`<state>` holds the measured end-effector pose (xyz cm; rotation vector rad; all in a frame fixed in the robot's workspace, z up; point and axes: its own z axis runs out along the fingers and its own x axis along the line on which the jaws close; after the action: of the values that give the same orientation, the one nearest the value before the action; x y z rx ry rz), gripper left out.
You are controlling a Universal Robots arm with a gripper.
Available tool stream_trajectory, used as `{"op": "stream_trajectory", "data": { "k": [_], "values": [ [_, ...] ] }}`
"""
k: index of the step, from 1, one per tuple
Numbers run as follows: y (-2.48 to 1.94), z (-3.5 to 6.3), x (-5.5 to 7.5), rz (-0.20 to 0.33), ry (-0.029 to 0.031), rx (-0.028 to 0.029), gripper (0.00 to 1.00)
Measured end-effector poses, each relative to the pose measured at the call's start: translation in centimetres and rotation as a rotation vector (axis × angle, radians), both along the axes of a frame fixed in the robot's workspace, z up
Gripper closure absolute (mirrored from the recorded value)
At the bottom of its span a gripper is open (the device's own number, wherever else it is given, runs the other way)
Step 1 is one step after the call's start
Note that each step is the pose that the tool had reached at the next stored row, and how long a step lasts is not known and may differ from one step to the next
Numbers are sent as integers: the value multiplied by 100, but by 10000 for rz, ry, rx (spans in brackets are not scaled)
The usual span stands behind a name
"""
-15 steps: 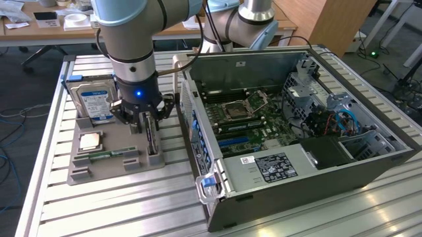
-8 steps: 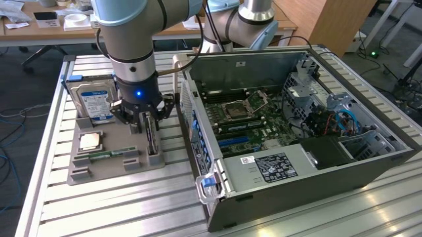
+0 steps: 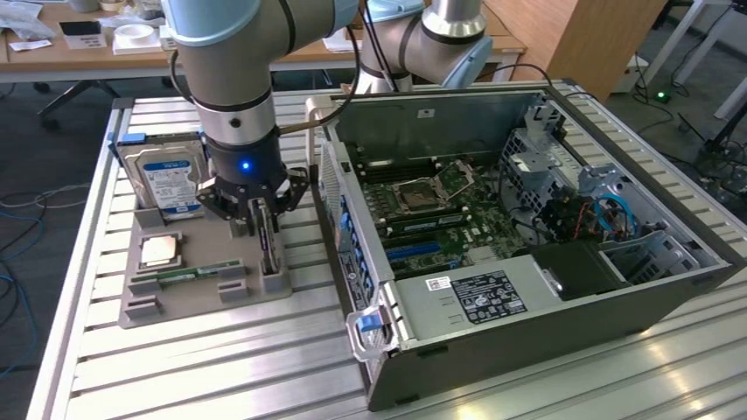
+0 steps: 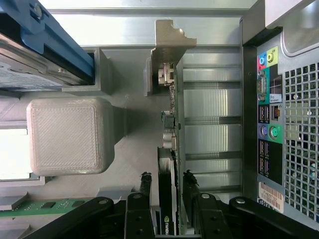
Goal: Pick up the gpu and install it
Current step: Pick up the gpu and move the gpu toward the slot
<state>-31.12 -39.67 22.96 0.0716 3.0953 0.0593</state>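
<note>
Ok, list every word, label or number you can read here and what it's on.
No text reads clearly.
Blue-white label on the hard drive: too small.
Black label inside the computer case: too small.
Sticker on the case's back panel: blurred.
White mark on the gpu: cut off, unreadable.

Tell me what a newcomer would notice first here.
The open computer case dominates the exterior view's right, its motherboard bare. To its left in that view, the gripper reaches down onto a grey holder, fingers open either side of the gpu standing on edge.
</note>
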Motion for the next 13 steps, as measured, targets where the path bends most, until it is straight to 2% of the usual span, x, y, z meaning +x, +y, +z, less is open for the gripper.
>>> {"op": "stream_trajectory", "data": {
  "k": [13],
  "values": [
    [0,0,8,0,0,0,61]
  ]
}}
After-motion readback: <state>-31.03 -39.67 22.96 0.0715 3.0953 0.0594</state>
